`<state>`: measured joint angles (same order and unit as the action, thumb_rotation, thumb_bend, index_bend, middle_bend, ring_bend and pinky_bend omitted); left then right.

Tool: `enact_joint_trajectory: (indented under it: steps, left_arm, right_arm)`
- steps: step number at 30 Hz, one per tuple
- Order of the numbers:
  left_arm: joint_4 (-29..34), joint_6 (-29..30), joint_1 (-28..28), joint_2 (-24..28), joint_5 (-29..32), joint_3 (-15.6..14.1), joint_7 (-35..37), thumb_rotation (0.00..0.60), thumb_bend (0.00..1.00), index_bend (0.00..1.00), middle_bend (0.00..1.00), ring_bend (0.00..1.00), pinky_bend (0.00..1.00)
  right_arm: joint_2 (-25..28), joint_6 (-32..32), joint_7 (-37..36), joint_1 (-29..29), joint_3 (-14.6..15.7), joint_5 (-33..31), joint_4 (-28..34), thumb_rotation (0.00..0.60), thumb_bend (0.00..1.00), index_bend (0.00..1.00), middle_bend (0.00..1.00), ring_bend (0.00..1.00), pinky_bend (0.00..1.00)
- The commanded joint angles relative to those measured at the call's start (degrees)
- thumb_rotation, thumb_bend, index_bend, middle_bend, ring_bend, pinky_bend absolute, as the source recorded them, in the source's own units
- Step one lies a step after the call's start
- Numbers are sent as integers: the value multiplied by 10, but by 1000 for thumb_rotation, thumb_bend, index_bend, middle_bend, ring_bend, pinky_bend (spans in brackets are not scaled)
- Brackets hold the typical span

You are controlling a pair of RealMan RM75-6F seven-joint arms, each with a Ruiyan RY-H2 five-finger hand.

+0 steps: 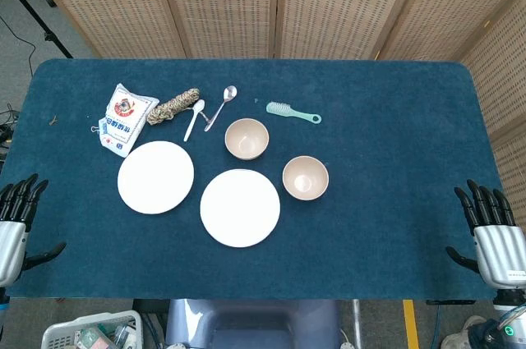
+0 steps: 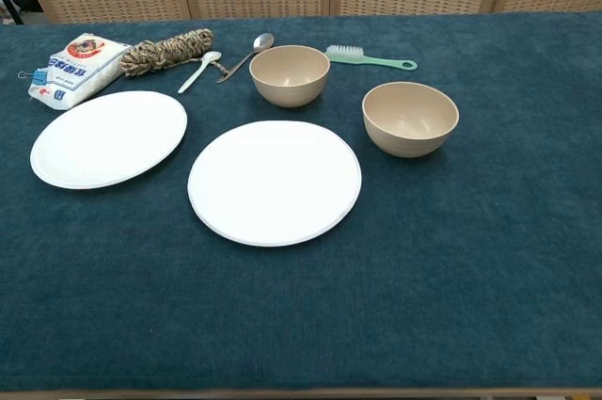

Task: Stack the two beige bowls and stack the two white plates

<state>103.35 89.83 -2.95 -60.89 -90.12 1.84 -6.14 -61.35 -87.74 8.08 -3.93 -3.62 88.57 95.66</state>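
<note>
Two beige bowls stand upright and apart on the blue cloth: one (image 1: 246,138) (image 2: 289,73) further back, the other (image 1: 305,177) (image 2: 410,118) to its right and nearer. Two white plates lie flat side by side, one at the left (image 1: 155,176) (image 2: 108,137), one in the middle (image 1: 240,207) (image 2: 275,181). My left hand (image 1: 18,222) hangs at the table's near left corner, fingers spread, holding nothing. My right hand (image 1: 491,230) is at the near right corner, fingers apart and empty. Neither hand shows in the chest view.
Behind the plates lie a white packet (image 1: 125,117) (image 2: 79,68), a coil of rope (image 1: 173,106) (image 2: 168,50), a white spoon (image 1: 194,119) (image 2: 198,71), a metal spoon (image 1: 221,106) (image 2: 246,56) and a green brush (image 1: 292,112) (image 2: 369,58). Wicker screens (image 1: 263,4) stand behind the table (image 1: 394,119).
</note>
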Motion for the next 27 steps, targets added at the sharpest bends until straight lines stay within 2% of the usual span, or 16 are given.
enact_joint_trajectory:
  steps: [1,8,12,15,22,27]
  left_arm:
    - [-1,1,0,-1,-1,0,-1,600,0,0,0,0,0]
    - [-2,-5,-3,2,8,4,10,600,0,0,0,0,0]
    - [-5,-7,-5,1,12,7,13,600,0,0,0,0,0]
    - [-8,-15,-9,-3,19,9,9,600,0,0,0,0,0]
    - [-7,-15,-10,-1,27,14,10,600,0,0,0,0,0]
    - [-5,-9,-7,-1,25,14,11,600,0,0,0,0,0]
  right_arm:
    - [0,2,-2,-1,0,0,0,600,0,0,0,0,0]
    - [-1,26,-23,-19,-1,10,8,600,0,0,0,0,0]
    - [19,69,-23,-58,-20,10,48,600,0,0,0,0,0]
    - [31,126,-39,-106,-41,4,87,600,0,0,0,0,0]
    - [-4,274,-37,-221,-98,-94,80,600,0,0,0,0,0]
    - [-48,343,16,-292,-122,-163,69,600,0,0,0,0,0]
